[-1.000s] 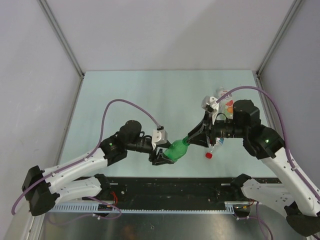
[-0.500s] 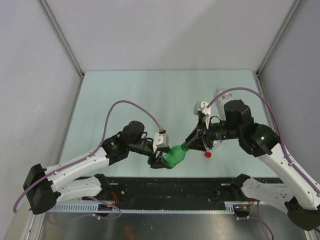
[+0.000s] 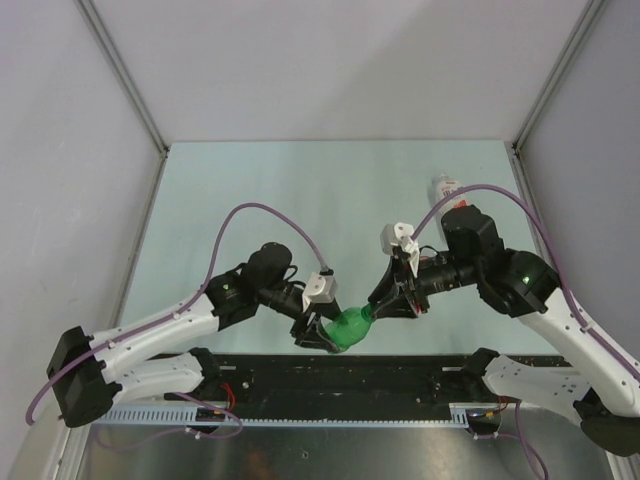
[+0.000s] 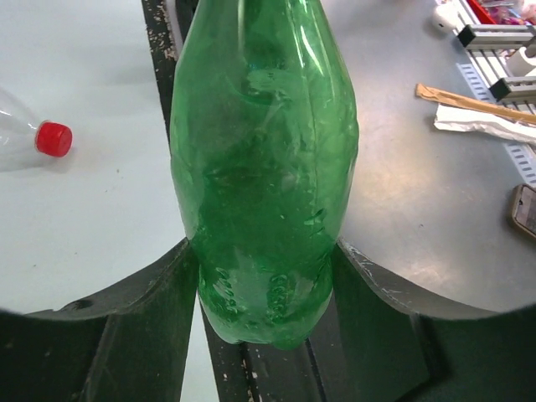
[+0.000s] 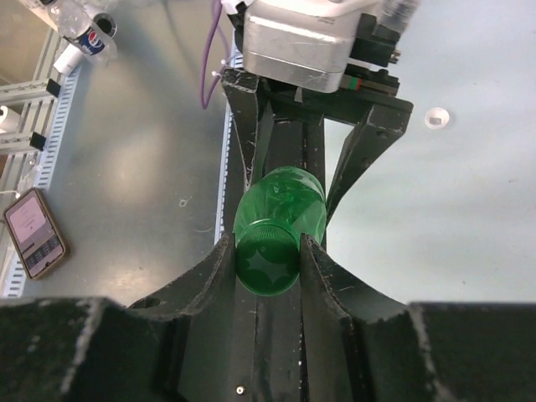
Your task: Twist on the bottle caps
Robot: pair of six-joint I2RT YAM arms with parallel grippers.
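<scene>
Pale green tabletop (image 3: pixel 300 190), grey walls around. Aloft near its front edge is the green bottle (image 3: pixel 350 325). The left pincer (image 3: pixel 320 333) grasps the body, and the right pincer (image 3: pixel 384 302) is clenched on the green cap (image 5: pixel 266 260) at the neck. Recommended: hold the bottle rigid, set the cap square to the neck, turn without side load. Cross-threading is the risk. The white cap (image 5: pixel 435 118) lies loose on the tabletop.

Nothing is legible; the clear bottle (image 3: pixel 446 187) bears an unreadable label.
</scene>
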